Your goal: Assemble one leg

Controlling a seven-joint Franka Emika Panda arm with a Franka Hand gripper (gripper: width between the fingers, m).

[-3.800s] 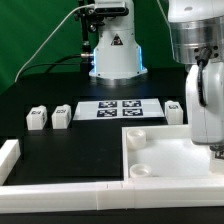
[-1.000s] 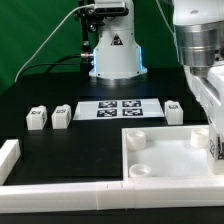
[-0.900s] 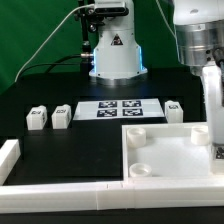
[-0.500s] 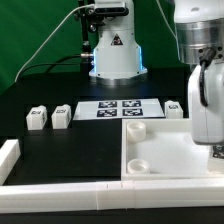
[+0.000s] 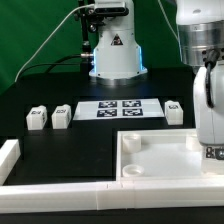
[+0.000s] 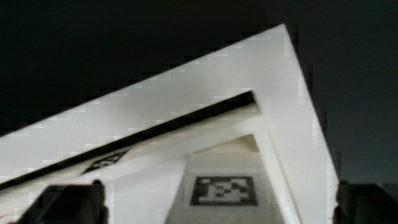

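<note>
Three legs stand on the black table in the exterior view: two side by side (image 5: 37, 118) (image 5: 61, 115) at the left and one (image 5: 174, 111) right of the marker board (image 5: 120, 108). My gripper (image 5: 212, 154) is low over the right part of the large white panel (image 5: 160, 158), at a fourth leg standing in the panel's corner. In the wrist view the gripper (image 6: 217, 206) is open. Its dark fingers (image 6: 71, 204) stand wide apart on either side of a white leg that bears a square tag (image 6: 222, 188). One leg shows there.
A long white border bar (image 5: 100, 198) runs along the near edge. A short one (image 5: 8, 158) lies at the exterior view's left. The robot's base (image 5: 112, 50) stands behind the marker board.
The arm swung a little at the right and kept its height over the panel. The panel looks shifted slightly toward the near bar. The legs have not moved.
</note>
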